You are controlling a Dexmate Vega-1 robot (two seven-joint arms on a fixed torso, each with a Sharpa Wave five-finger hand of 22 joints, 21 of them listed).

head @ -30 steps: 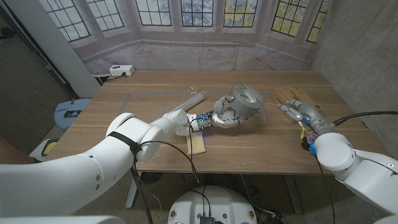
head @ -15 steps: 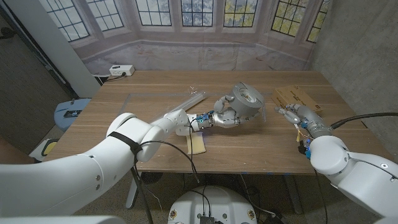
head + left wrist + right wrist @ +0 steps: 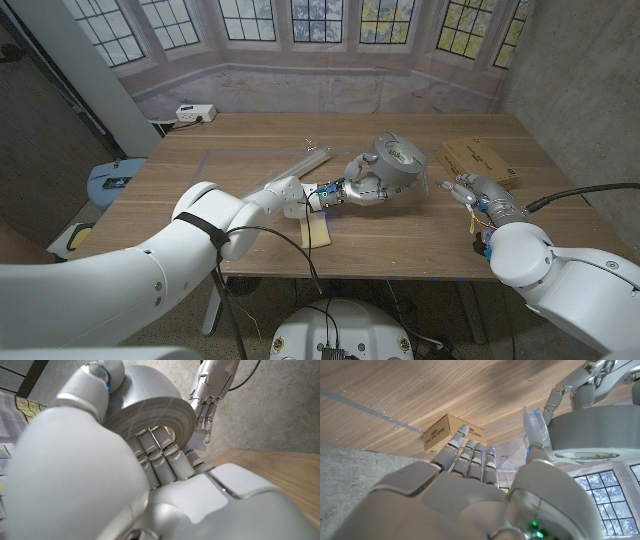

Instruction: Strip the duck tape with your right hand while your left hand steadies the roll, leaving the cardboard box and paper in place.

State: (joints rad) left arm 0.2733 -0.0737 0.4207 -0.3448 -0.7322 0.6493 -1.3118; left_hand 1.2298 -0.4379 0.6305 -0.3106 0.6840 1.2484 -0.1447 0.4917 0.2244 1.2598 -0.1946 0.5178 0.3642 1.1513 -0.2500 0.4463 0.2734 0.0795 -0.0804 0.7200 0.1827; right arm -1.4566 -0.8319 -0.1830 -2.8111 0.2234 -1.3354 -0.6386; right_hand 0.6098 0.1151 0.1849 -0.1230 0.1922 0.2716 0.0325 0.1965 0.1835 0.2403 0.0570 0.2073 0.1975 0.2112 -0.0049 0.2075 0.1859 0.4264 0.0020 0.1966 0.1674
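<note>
Holding roll: left hand (image 3: 362,189) grips the duct tape roll (image 3: 398,166) at mid-table, tilted, its hole facing up.
Right hand (image 3: 468,187): fingers straight and together, holding nothing, just right of roll.
Loose tape end (image 3: 536,424): near the right thumb.
Cardboard box (image 3: 478,159): behind the right hand.

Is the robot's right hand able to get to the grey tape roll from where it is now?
Probably yes. The right hand is open just beside the tape roll, with only bare table between them. The left hand holds the roll's other side.
</note>
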